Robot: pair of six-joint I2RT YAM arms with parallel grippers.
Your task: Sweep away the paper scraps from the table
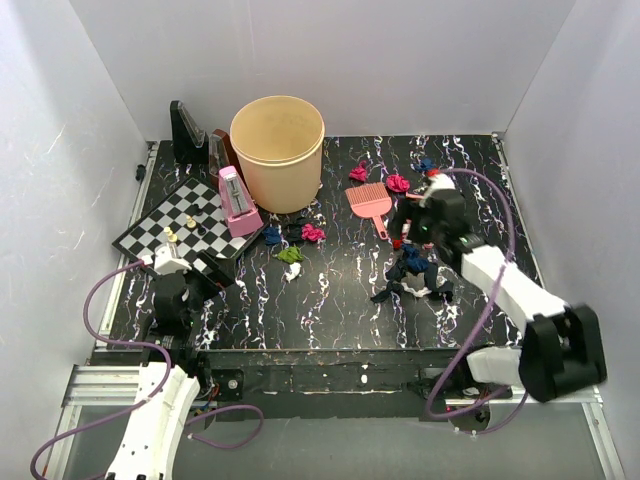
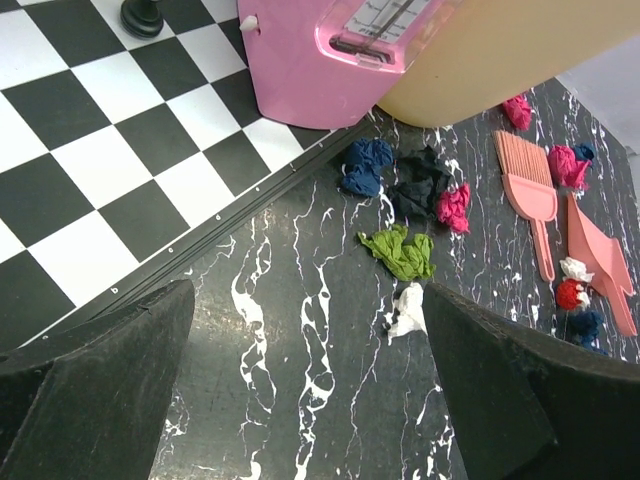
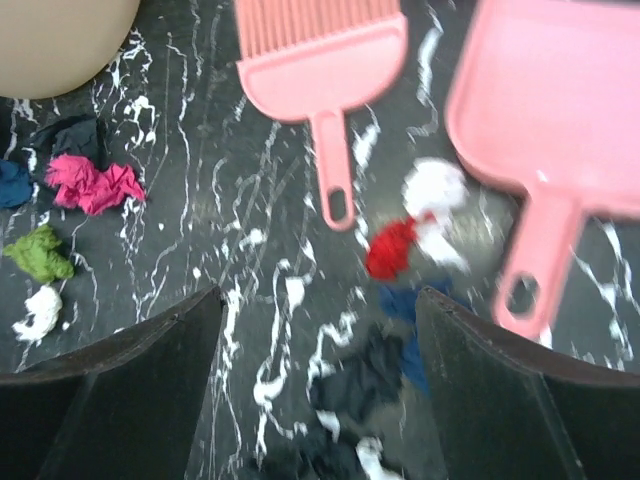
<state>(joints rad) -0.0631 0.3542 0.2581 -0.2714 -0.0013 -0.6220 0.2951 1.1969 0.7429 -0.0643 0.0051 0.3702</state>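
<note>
Paper scraps lie on the black veined table (image 1: 340,300). Navy (image 1: 271,236), black, magenta (image 1: 313,233), green (image 1: 290,255) and white wads sit in front of the bucket; they also show in the left wrist view, with the green wad (image 2: 398,251) in the middle. More magenta wads (image 1: 398,183) lie at the back. A dark pile (image 1: 412,270) lies by my right gripper (image 1: 404,232), which is open and empty above red (image 3: 392,248), navy and black scraps. My left gripper (image 1: 195,285) is open and empty over bare table (image 2: 310,400).
A pink brush (image 1: 370,203) and a pink dustpan (image 3: 540,120) lie at the back right. A beige bucket (image 1: 277,150), a pink metronome (image 1: 237,203) and a chessboard (image 1: 180,220) with pieces stand at the back left. White walls enclose the table.
</note>
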